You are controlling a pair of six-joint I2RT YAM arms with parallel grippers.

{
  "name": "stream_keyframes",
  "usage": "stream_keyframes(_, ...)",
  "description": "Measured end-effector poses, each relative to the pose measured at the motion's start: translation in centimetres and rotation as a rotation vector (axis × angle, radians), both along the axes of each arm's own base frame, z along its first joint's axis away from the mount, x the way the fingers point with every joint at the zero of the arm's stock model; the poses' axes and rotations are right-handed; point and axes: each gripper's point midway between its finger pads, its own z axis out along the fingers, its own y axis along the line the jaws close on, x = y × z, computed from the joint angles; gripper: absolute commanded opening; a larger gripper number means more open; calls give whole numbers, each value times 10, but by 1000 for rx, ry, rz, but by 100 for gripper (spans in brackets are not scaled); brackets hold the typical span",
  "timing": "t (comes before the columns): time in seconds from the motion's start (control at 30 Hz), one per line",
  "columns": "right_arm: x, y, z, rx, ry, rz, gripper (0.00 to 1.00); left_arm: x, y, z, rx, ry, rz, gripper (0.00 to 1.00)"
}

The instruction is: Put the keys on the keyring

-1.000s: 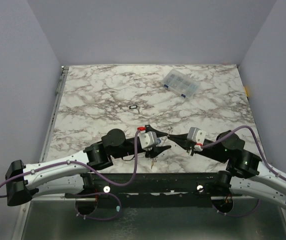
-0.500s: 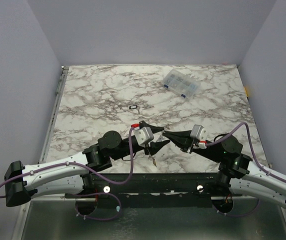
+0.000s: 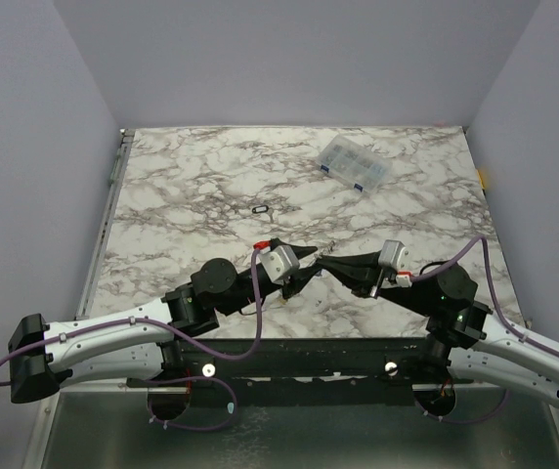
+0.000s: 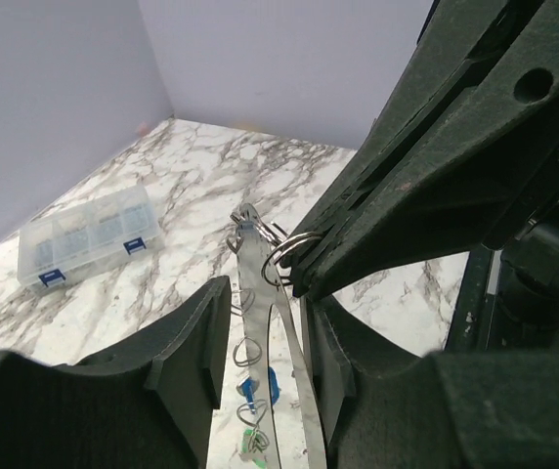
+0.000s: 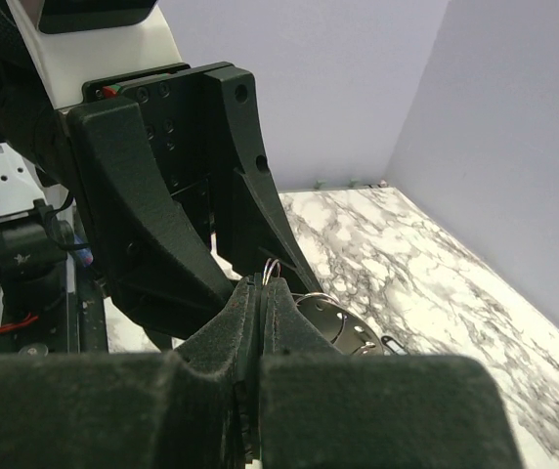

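**Desk:** Pinching what, exactly?

**Photographer:** A small wire ring (image 4: 287, 259). The right fingers (image 5: 289, 332) are pressed flat together, and the loop pokes out past their tips. In the left wrist view, that ring sits at centre frame, just beside the top end of the keyring (image 4: 257, 303).

**Desk:** And the left fingers (image 4: 196, 362)?

**Photographer:** They stand partly apart with the keyring running up between them. I cannot tell whether they clamp it or only bracket it. A blue key (image 4: 263, 384) and a green key (image 4: 256, 445) hang on it near the bottom edge.

**Desk:** So which step is this?

**Photographer:** It looks like the threading of another ring onto the hoop. The two arms meet tip to tip at lower centre of the overhead view, above the worktop (image 3: 192, 186).

**Desk:** What does the next move call for?

**Photographer:** Probably a steady hold on the hoop and a fine nudge, so the small ring catches its end.

**Desk:** Anything left out there?

**Photographer:** One black-rimmed oval tag (image 3: 260, 209) lies at mid frame. A clear compartment box (image 3: 355, 162) is at upper right.
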Motion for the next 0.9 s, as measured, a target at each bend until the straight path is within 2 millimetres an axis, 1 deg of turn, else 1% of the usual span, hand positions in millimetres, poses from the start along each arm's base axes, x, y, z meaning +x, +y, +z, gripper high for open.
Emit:
stream_keyframes(0.1,0,1,-1,-1,7,3,1,-1,-1,2,0,-15,-10,39)
stream_keyframes(0.13,0,1,-1,0,8,4,1,-3,-2,3,0,-23,-20,37)
stream_keyframes(0.23,-1,2,0,2,10,8,1,-7,-4,4,1,-43,-47,28)
stream_keyframes(0.27,-1,2,0,2,12,10,1,-7,-4,4,2,-48,-52,27)
stream_keyframes(0.37,-1,3,0,3,17,16,1,-10,-4,3,3,-62,-67,16)
stream_keyframes(0.43,-2,4,1,5,24,23,1,-12,-3,4,-1,-75,-74,13)
stream_keyframes(0.47,-2,5,1,5,27,27,1,-12,-2,4,-3,-80,-75,14)
stream_keyframes(0.5,-3,6,1,6,30,31,1,-12,-1,4,-2,-85,-74,18)
stream_keyframes(0.63,-6,7,1,8,36,47,1,-14,1,5,-5,-99,-81,43)
stream_keyframes(0.7,-7,8,0,6,40,59,1,-17,2,7,-13,-111,-92,50)
stream_keyframes(0.77,-10,9,1,2,40,76,1,-19,2,9,-20,-121,-103,51)
stream_keyframes(0.83,-14,10,2,-8,40,94,1,-22,4,11,-25,-131,-114,50)
stream_keyframes(0.9,-18,10,3,-17,38,116,1,-26,6,14,-33,-146,-131,45)
